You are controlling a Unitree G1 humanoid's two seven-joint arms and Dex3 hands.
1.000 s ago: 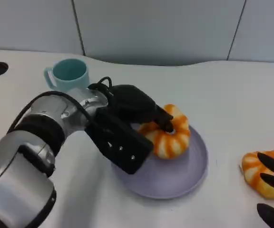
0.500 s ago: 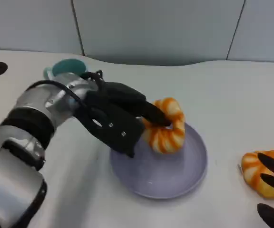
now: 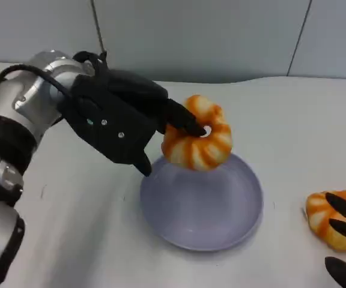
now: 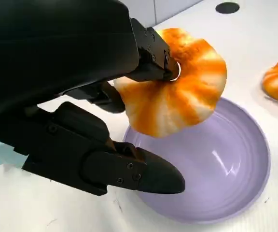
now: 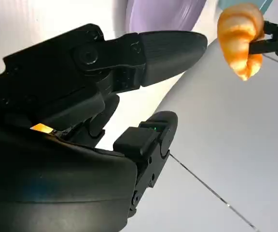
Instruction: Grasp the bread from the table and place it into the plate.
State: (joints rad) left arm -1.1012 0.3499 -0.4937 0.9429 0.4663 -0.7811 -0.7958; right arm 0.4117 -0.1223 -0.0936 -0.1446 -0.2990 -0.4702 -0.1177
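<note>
Left hand: the left hand [image 3: 122,117] has its fingers spread wide at the bread [image 3: 198,142], one fingertip hooked into the ring's centre hole, so the roll hangs from that fingertip rather than resting on anything.
Bread: it is lifted clear of the plate [image 3: 245,213], tilted on edge above the plate's far rim; the left wrist view shows open space between its underside and the purple bowl surface [image 4: 235,183].
Why this hold: hooking through the hole gives a secure carry for a soft, round thing that would slip from a side pinch.
Plate: it sits on the white desk [image 3: 293,114] in front of the robot, nothing lying in it.
Right hand: the right hand [image 3: 345,231] rests low at the desk's near right, fingers spread over a second bread [image 3: 322,217]; whether it grips it I cannot tell.
Step in hand: judged from the height, the bread is not yet set down; the fingers are already opening to release it.
</note>
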